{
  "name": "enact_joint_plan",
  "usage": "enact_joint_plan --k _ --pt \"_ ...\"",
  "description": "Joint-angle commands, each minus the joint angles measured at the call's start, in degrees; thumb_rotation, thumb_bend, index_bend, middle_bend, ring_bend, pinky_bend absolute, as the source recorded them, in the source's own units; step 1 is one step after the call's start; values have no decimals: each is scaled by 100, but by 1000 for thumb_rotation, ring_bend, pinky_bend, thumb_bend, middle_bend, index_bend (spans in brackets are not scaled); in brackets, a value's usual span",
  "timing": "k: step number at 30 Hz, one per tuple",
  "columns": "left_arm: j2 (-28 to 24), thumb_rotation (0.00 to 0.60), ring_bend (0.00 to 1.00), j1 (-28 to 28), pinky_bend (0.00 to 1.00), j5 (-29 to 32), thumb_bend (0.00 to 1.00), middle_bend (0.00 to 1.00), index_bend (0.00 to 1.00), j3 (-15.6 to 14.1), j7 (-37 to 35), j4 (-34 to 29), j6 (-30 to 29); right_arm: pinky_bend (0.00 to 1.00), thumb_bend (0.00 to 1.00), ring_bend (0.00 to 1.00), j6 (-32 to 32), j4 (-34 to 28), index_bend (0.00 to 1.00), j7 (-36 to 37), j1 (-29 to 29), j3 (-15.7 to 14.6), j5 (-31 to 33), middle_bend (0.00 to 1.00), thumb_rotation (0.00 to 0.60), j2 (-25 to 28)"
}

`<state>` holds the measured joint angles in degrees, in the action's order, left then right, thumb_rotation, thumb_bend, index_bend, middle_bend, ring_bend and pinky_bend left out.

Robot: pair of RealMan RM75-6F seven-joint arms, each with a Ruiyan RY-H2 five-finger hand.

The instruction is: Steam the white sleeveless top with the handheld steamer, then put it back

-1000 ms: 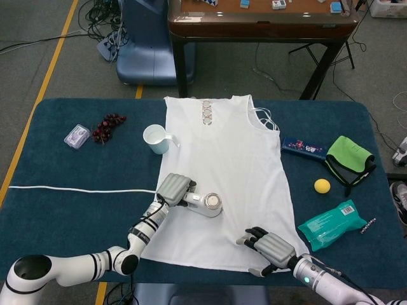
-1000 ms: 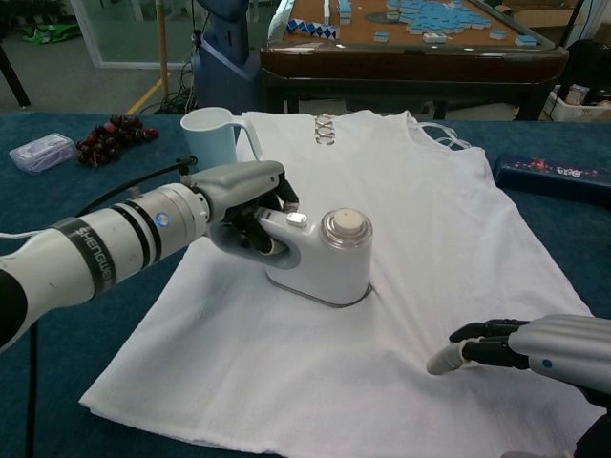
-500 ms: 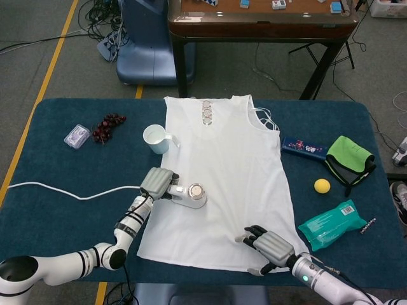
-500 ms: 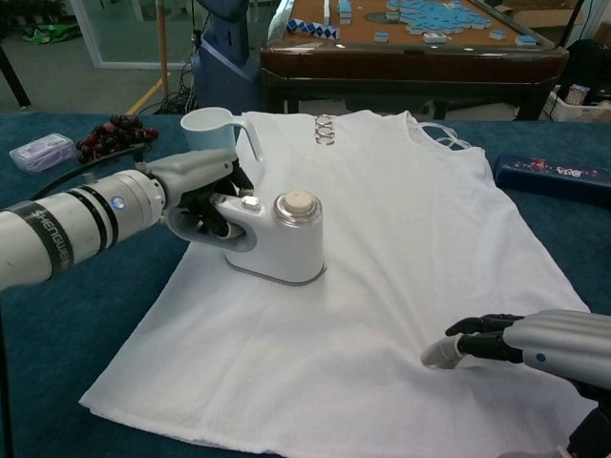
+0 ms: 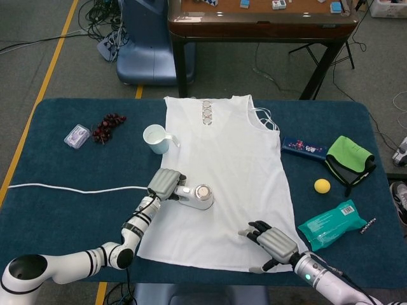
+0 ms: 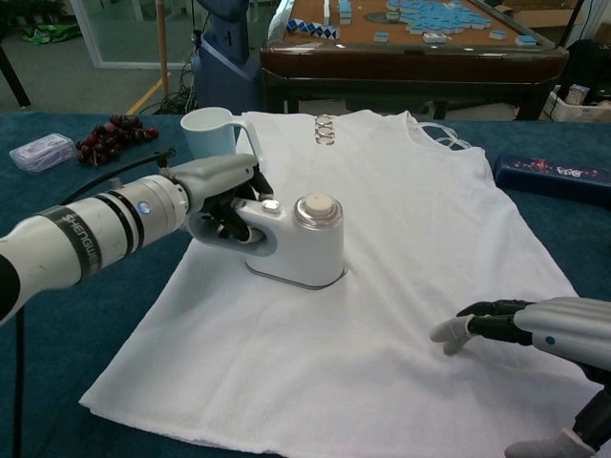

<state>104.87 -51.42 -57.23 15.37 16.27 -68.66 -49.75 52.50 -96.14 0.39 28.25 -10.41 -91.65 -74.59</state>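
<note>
Steamer [image 5: 198, 196] sits on the white top's [image 5: 235, 152] left side in our head view, its handle clamped in our left hand [image 5: 165, 184]; the top runs lengthwise away from us on the bench [image 5: 57, 210]. Chest view: our right hand [image 6: 535, 334], fingers apart, seems to rest near the hem.

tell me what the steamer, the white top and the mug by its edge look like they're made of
Steamer: looks like glossy white moulded plastic with a silvery round cap, judging by its sheen and highlights.
White top: thin matte woven fabric, probably cotton or a blend; it lies flat with soft wrinkles.
Mug: smooth pale body and handle, ceramic or plastic; the look leaves that open.
</note>
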Motion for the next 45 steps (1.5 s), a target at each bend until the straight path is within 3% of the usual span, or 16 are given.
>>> enact_joint_plan --k 1,25,45 --pt "41 600 758 -26 812 19 278 857 699 17 9 42 10 43 55 46 7 -11 95 3 -5 -6 -14 180 365 13" --pt "-564 600 756 312 812 28 277 857 699 -185 -20 -199 -72 43 55 47 -22 -18 94 59 30 -19 -132 180 365 20" --pt "-123 600 755 8 811 137 278 857 699 -51 155 -27 23 43 54 47 34 -32 94 51 -29 -42 -120 180 366 97"
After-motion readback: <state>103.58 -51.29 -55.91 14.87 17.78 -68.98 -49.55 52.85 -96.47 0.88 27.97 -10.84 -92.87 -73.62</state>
